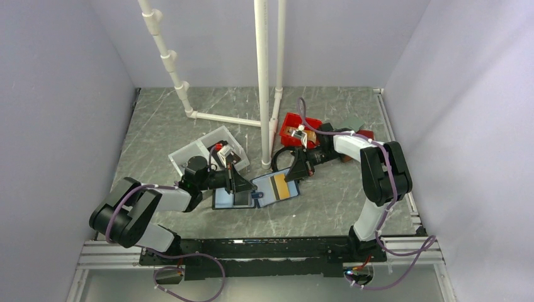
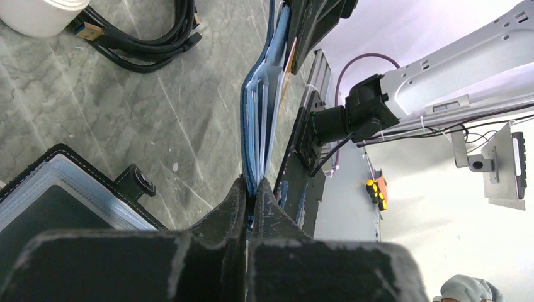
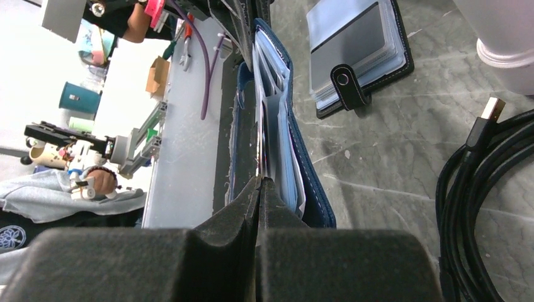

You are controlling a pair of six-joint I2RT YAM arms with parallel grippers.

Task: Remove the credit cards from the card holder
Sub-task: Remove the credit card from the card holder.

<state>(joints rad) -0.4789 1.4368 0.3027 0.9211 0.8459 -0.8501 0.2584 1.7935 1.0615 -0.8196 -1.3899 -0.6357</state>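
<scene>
navy-blue folding card holder [image 1: 267,196] is anchored by the left gripper [image 2: 252,186], closed on one end, so the right gripper [image 3: 260,180], seemingly clamping the gold-orange plastic credit card [image 1: 283,187], can pull.

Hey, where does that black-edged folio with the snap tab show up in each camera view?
Top external: folio at table centre, just left of the navy card holder.
Left wrist: folio in the bottom-left corner, left of the card holder.
Right wrist: folio at top right, right of the card holder.
Shared landmark: the card holder, next to the folio in all three.
</scene>
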